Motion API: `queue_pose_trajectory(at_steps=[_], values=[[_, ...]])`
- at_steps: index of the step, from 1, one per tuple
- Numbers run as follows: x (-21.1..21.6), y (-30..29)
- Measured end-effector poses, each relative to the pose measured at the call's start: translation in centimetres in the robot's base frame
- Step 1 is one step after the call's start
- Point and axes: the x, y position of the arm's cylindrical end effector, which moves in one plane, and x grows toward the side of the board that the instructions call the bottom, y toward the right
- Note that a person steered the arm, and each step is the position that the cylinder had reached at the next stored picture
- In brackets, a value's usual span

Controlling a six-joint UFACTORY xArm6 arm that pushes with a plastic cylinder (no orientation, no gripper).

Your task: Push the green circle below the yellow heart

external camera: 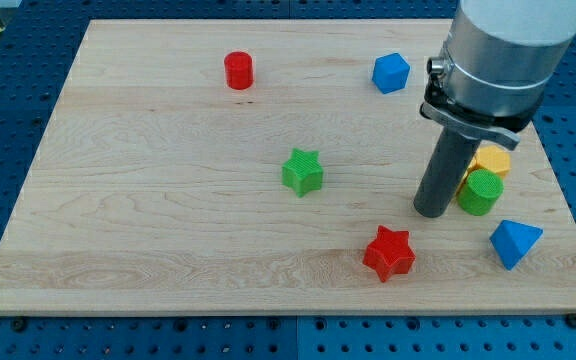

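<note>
The green circle (481,192) is a short green cylinder at the view's right side of the wooden board (168,230). A yellow block (491,160), the yellow heart, sits right above it and touches it; my rod hides part of it. My tip (431,211) rests on the board just left of the green circle, very close to or touching its left side. The arm's grey body (498,55) rises above at the view's top right.
A blue triangle (514,242) lies below and right of the green circle. A red star (389,253) lies below and left of my tip. A green star (303,171) is mid-board. A red cylinder (238,70) and a blue cube-like block (391,73) sit near the top.
</note>
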Motion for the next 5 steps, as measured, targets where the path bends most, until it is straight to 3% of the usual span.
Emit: queue_pose_trajectory(at_steps=[3,5], values=[[1.5,6.6],[1.5,7.9]])
